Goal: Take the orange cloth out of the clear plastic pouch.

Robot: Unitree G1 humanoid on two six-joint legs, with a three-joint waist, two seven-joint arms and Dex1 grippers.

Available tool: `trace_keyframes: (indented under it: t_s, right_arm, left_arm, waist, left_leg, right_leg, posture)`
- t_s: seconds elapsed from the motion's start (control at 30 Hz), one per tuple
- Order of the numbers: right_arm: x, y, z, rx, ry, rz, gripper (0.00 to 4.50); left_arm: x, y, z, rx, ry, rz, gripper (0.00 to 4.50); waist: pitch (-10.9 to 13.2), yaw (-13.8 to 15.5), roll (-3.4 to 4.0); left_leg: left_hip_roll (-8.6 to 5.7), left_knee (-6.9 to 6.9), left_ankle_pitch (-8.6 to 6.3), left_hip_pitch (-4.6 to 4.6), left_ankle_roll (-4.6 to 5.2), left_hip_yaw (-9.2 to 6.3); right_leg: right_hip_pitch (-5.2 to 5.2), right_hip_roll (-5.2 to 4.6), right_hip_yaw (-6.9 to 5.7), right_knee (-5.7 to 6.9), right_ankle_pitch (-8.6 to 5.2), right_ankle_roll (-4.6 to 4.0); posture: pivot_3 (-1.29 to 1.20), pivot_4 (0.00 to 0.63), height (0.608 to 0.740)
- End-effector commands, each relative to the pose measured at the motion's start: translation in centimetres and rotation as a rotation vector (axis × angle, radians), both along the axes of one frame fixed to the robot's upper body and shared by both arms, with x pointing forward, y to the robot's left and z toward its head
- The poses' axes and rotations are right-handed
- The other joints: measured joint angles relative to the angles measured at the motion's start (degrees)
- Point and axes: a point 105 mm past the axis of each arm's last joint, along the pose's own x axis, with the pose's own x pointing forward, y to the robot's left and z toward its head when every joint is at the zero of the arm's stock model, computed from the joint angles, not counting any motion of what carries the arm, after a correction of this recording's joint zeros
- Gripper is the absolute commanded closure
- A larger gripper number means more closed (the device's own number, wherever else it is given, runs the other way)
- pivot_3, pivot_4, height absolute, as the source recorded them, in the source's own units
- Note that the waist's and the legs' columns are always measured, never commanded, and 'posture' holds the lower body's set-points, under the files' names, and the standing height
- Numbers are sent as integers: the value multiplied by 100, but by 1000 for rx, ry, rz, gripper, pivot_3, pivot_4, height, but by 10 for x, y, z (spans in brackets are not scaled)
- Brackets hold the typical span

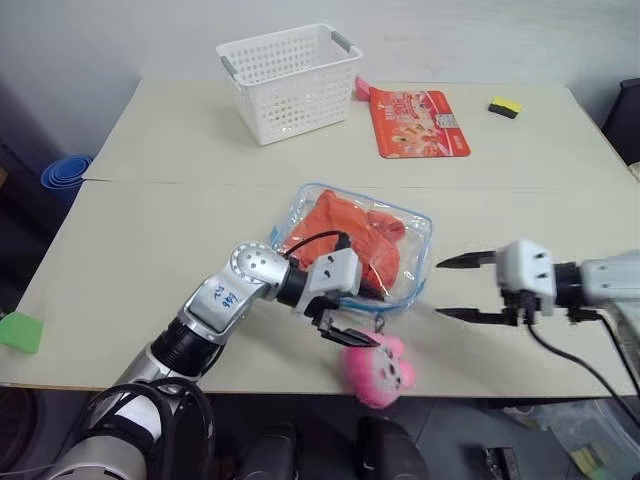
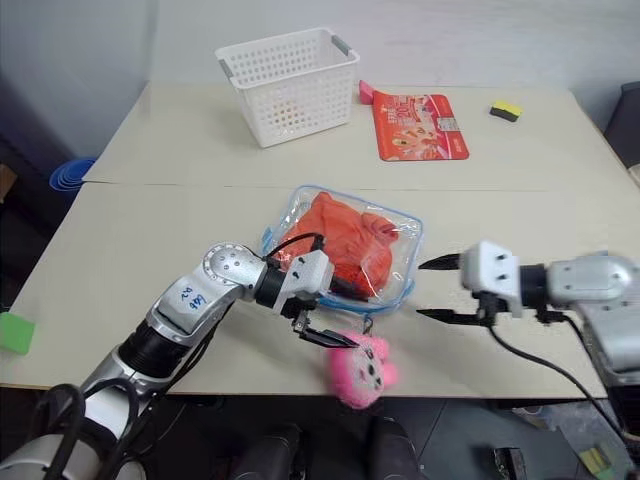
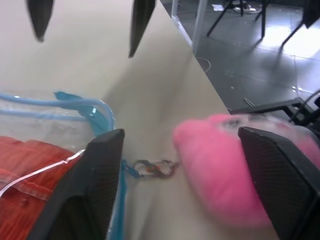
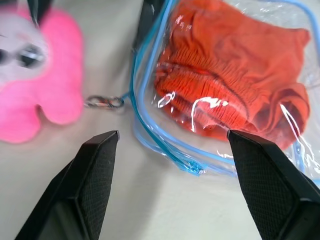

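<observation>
The clear plastic pouch (image 1: 400,262) with blue zipper edging lies flat mid-table, and the orange cloth (image 1: 350,232) sits crumpled inside it. A pink plush charm (image 1: 380,370) hangs from the pouch's near corner by a small metal clip (image 3: 152,167). My left gripper (image 1: 358,322) is open at that corner. One finger (image 3: 95,190) lies against the pouch edge and the other sits beside the plush. My right gripper (image 1: 445,288) is open just off the pouch's right side, pointing at it. In the right wrist view its fingertips (image 4: 105,145) stand either side of the pouch's blue-edged corner (image 4: 190,167) without touching it.
A white lattice basket (image 1: 290,80) stands at the back of the table, with a flat red printed packet (image 1: 418,122) and a small yellow-and-black block (image 1: 504,106) to its right. The plush lies at the table's front edge. Blue bowls (image 1: 65,172) sit off the table's left side.
</observation>
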Motion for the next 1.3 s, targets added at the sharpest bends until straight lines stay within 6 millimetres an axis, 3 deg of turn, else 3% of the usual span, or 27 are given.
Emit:
trace_keyframes:
  t_s: [0.03,0.13,0.27,0.4,0.5,0.63,0.7,1.1,1.3]
  right_arm:
    - [6,6,-6,-59,-89,44,871]
    - [7,8,-13,-60,-97,56,871]
    - [1,4,-12,-48,-81,56,871]
    - [1,3,-5,-44,-73,59,871]
    - [2,3,-3,-48,-71,66,871]
    - [0,2,-10,-86,-64,90,871]
    - [-2,3,-10,-87,-60,101,871]
    - [9,11,-11,-78,-77,105,871]
    - [18,20,-14,-73,-108,106,871]
  left_arm:
    - [-10,6,1,22,11,-40,1812]
    - [-19,14,5,18,43,-75,2683]
    - [-38,15,11,-7,61,-156,2683]
    - [-46,19,4,41,43,-227,2683]
    - [-40,18,-1,61,-8,-225,1795]
    - [-16,7,-8,48,-256,-177,543]
    - [-17,6,-10,36,-289,-200,12]
    - [-31,3,-29,50,-234,-298,12]
    - [-21,4,-34,77,-246,-273,1764]
  waist:
    - [0,2,0]
    - [0,17,0]
    - [0,23,0]
    - [0,7,1]
    - [0,-3,1]
    - [0,11,1]
    - [0,22,1]
    - [0,11,1]
    - [0,10,1]
  left_leg:
    - [-1,1,0,0,0,-1]
    - [-5,1,1,-1,1,-6]
    - [-5,1,0,-4,1,-14]
    - [-2,2,1,-3,0,-11]
    - [1,1,2,-1,-1,-9]
    - [-1,2,2,-1,-1,-8]
    - [-6,1,2,-4,1,-9]
    - [-4,1,2,-2,2,-9]
    - [-4,1,2,-2,2,-9]
  right_leg:
    - [0,0,-1,0,0,0]
    - [1,-1,-3,0,0,0]
    - [3,-10,-7,-2,0,0]
    - [4,-10,-6,-5,0,0]
    - [5,-5,-5,-5,0,0]
    - [5,-1,-7,-6,0,0]
    - [5,0,-9,-7,0,0]
    - [5,-1,-10,-4,0,0]
    - [5,1,-11,-3,0,0]
  posture:
    - [0,150,740]
    - [0,150,740]
    - [0,150,740]
    - [0,150,740]
    - [0,150,740]
    - [0,150,740]
    - [0,150,740]
    - [0,150,740]
    - [0,150,740]
